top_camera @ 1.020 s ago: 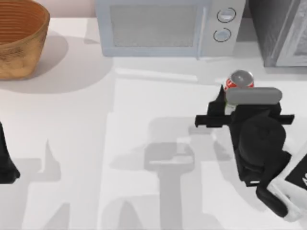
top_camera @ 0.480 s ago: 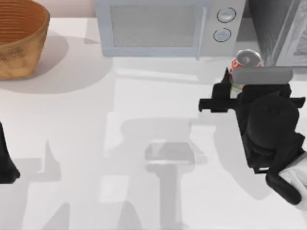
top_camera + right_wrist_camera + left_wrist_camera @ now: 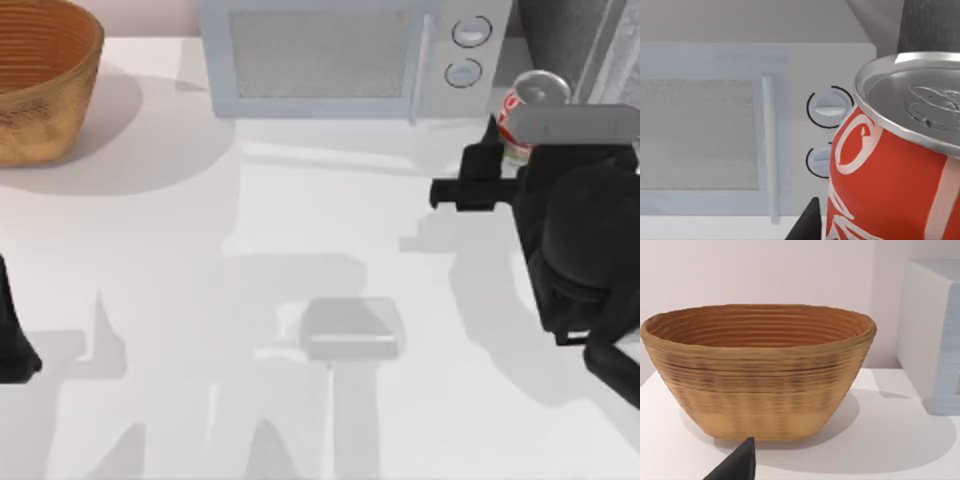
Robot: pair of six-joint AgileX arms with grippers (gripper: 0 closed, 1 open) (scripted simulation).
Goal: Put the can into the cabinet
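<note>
From above, the right gripper [image 3: 522, 140] is up near the table's [image 3: 300, 250] far right corner, pinching the can [image 3: 530, 100], silver top showing, right in front of the microwave's [image 3: 340, 55] knob end and just beside the dark speckled cabinet [image 3: 585, 40] at the back right corner. A woven basket [image 3: 40, 80] sits at the far left corner, and the left arm [image 3: 12, 340] is parked at the left edge, low down. Over to the left wrist view: the basket [image 3: 760, 370] stands upright on the white table [image 3: 890, 440], the pale side of the microwave [image 3: 935, 340] beside it, and one dark fingertip [image 3: 737, 462] pokes in — whether that gripper is spread or pressed together, I cannot tell. Right wrist view now: the can [image 3: 890, 165] is close up, red with white lettering, tilted, with the microwave [image 3: 715, 130] and its two knobs behind it.
</note>
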